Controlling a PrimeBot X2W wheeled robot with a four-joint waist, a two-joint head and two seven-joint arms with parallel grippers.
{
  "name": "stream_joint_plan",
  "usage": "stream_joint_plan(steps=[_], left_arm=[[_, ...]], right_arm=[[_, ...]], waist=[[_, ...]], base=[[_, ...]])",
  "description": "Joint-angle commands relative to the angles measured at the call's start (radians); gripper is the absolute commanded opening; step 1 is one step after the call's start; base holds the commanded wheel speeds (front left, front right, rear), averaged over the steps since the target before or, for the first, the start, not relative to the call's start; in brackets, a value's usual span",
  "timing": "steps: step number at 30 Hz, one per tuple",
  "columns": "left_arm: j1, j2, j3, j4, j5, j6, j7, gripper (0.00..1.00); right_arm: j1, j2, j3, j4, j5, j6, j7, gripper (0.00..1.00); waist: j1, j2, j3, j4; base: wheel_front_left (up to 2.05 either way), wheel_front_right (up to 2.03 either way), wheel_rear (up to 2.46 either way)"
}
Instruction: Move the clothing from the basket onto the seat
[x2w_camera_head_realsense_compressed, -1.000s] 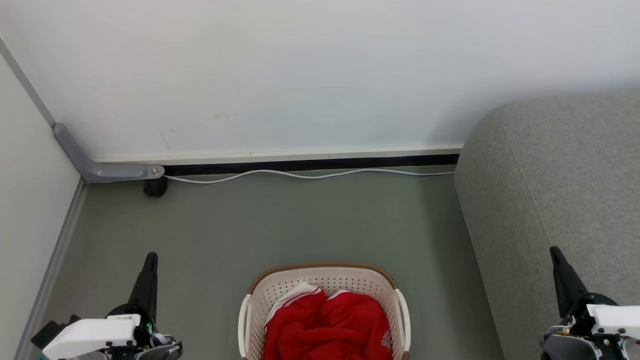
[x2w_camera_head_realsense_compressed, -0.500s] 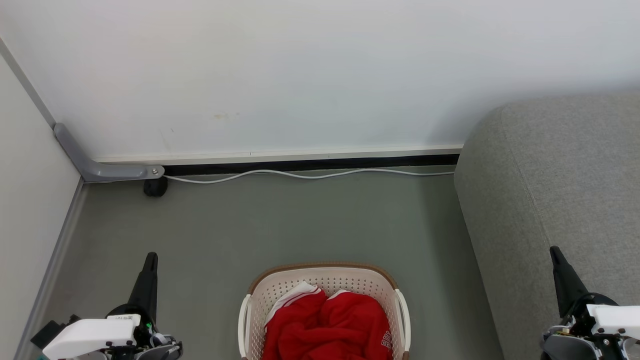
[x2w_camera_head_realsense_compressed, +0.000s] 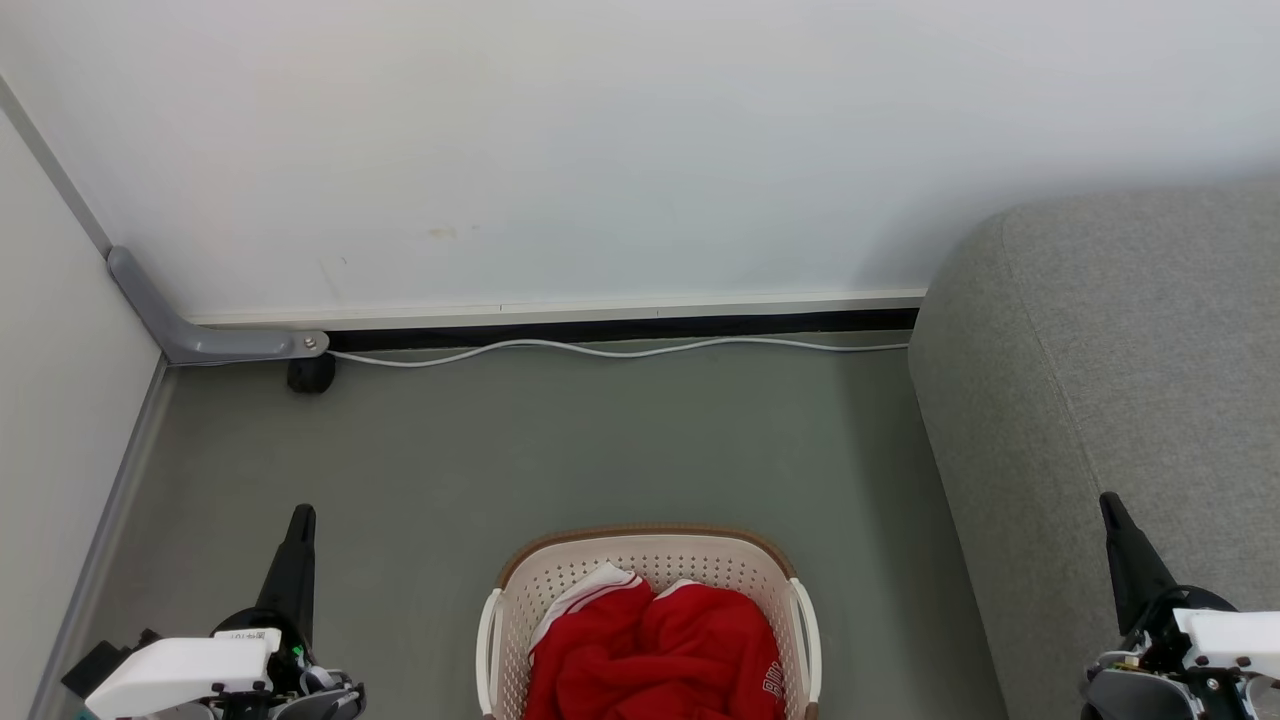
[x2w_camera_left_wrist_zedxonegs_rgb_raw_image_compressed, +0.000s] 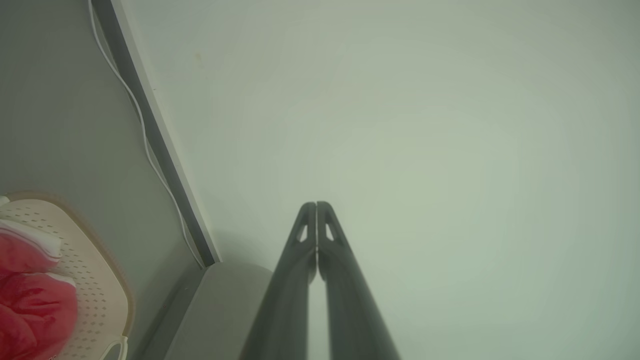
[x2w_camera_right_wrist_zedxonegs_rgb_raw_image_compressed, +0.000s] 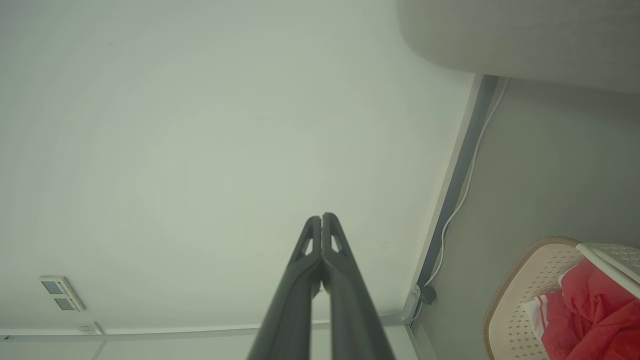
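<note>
Clothing (x2w_camera_head_realsense_compressed: 660, 655) lies heaped inside the basket (x2w_camera_head_realsense_compressed: 650, 565), the seat (x2w_camera_head_realsense_compressed: 1130, 350) to its right, while left gripper (x2w_camera_head_realsense_compressed: 300, 515) and right gripper (x2w_camera_head_realsense_compressed: 1108, 500) flank the basket with jaws pressed together, empty, so one should part wide first, then pinch the heap's crest clear of the basket.

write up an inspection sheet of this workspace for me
surface: grey floor, the basket stands on it
job's things: basket holds the red clothing in a heap; grey seat to its right, nothing on the part in view
clutter: nothing seen
claws: left claw and right claw both shut, empty, either side of the basket
cables: white cable along the foot of the wall
surroundings: white wall; grey bracket and a dark knob in the left corner
</note>
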Motion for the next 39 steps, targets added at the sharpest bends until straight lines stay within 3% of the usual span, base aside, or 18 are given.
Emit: stream_joint_plan(steps=[1, 39], left_arm=[[-0.058, 0.017, 0.033, -0.029, -0.004, -0.008, 0.006, 0.0], [-0.058, 0.017, 0.033, -0.029, -0.004, -0.008, 0.006, 0.0]], right_arm=[[-0.035, -0.01, 0.017, -0.031, 0.012, 0.002, 0.007, 0.0], [-0.035, -0.01, 0.017, -0.031, 0.012, 0.002, 0.007, 0.0]], waist=[[0.0, 0.0, 0.0, 0.0], [0.0, 0.0, 0.0, 0.0]], base=[[0.0, 0.0, 0.0], [0.0, 0.0, 0.0]])
